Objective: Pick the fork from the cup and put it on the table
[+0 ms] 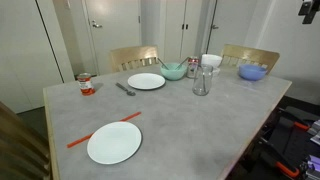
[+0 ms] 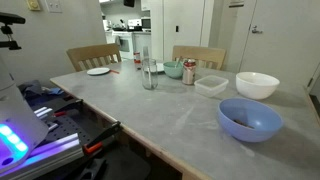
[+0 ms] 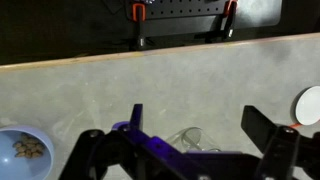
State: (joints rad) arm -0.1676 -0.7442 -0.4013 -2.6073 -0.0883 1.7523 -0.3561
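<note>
Clear glass marks the cup, which stands upright on the speckled grey surface. It is toward the far side, between a teal bowl and a blue bowl. The fork is inside the cup. In an exterior view it shows as a slim pale line with its long axis close to vertical, one end down in the glass and the other rising just past the rim. Which end points up is too small to tell. In the wrist view the claw hangs above the cup, looking down on its rim. Its two dark fingers are spread wide, one to each side of the glass, with nothing held between them, and it touches neither cup nor fork. A darker, shorter utensil lies flat just beside a white plate.
</note>
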